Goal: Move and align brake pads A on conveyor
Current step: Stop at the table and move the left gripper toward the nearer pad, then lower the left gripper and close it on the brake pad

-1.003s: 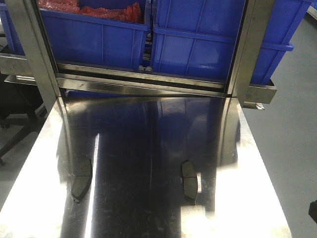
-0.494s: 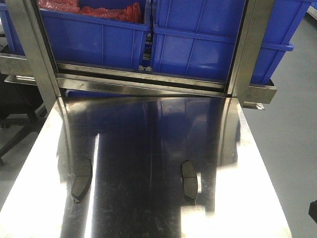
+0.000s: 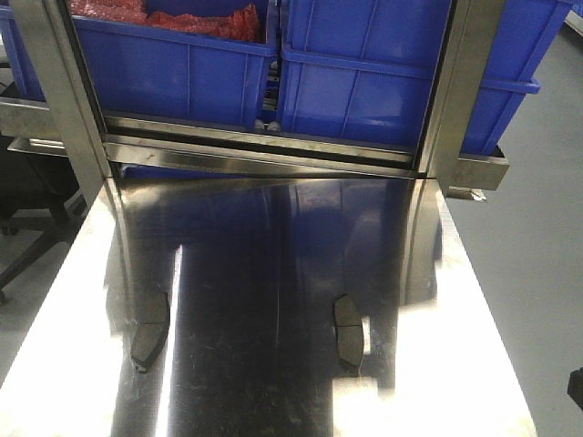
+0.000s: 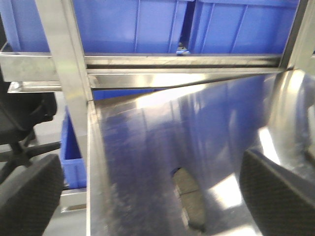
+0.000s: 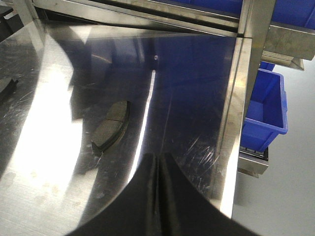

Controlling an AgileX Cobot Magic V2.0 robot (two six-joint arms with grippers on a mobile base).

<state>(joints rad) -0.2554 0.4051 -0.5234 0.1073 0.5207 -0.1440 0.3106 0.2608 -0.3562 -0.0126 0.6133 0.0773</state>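
Left gripper (image 4: 147, 164) fingers spread wide apart, right gripper (image 5: 157, 160) fingers pressed together, left brake pad A (image 3: 150, 330) at 7 o'clock and right brake pad A (image 3: 348, 332) at 5 o'clock, flat on the shiny steel tabletop (image 3: 264, 246), well apart, blue bins (image 3: 364, 82) at 12 o'clock

We see a shiny steel desk (image 3: 73, 364) w/ two of the brake pads A lying flat on its near half, well apart. The left pad (image 3: 150, 330) sits nr the desk's left side, long axis running near-far, a bit tilted. The right pad (image 3: 347, 332) is right of ctr, approx same orientation. At the far edge a steel rail (image 3: 264, 150) runs left-right btwn two upright posts. Behind it are a left blue bin (image 3: 173, 77), holding red material (image 3: 200, 18), and a right blue bin (image 3: 392, 64). Grey floor (image 3: 528, 273) shows on the right.
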